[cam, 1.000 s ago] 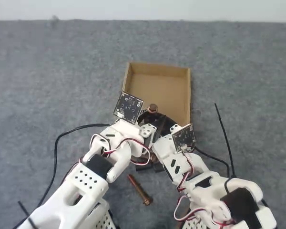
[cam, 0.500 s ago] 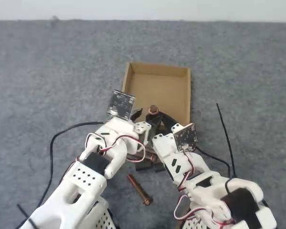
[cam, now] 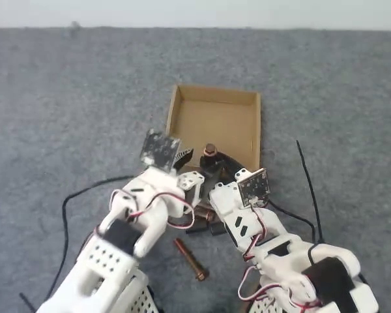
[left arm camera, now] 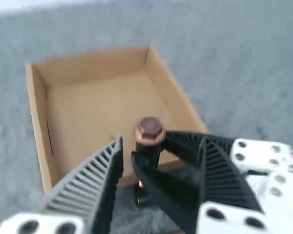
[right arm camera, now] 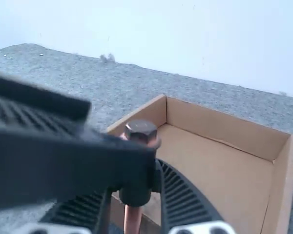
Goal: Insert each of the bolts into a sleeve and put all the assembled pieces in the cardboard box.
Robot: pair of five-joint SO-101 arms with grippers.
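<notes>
The right end effector [right arm camera: 135, 195] has its jaws closed narrowly on a black sleeve [right arm camera: 134, 187]. A copper bolt [right arm camera: 141, 131] stands in the sleeve with its hex head resting on the top, and in the right wrist view a bit of shank shows below the sleeve. The long axis of this piece is upright, across the line of the jaws, and the bolt looks seated as far as the head allows. The left end effector [left arm camera: 161, 151] is spread wide and holds nothing. Its two ribbed jaws stand on either side of the same bolt [left arm camera: 149, 129] and sleeve [left arm camera: 147, 153], apart from both, with the piece roughly midway in the gap. The cardboard box [left arm camera: 93, 105] lies straight ahead of and below both end effectors, its open top up and its floor bare. The held piece hangs about at the box's near wall. I cannot tell for sure whether it is already over the inside or just short of it. Since the right arm holds the piece, the drop is its job, and it probably needs a short carry forward over the wall before the jaws let go. The left jaws flanking the piece could catch it unless they are drawn back first. Behind the end effectors, toward the arm bases, a second bolt [cam: 188, 255] lies flat on the grey counter [cam: 65, 98]. Between it and the end effectors are some dark pieces [cam: 202, 228] that may be spare sleeves.
</notes>
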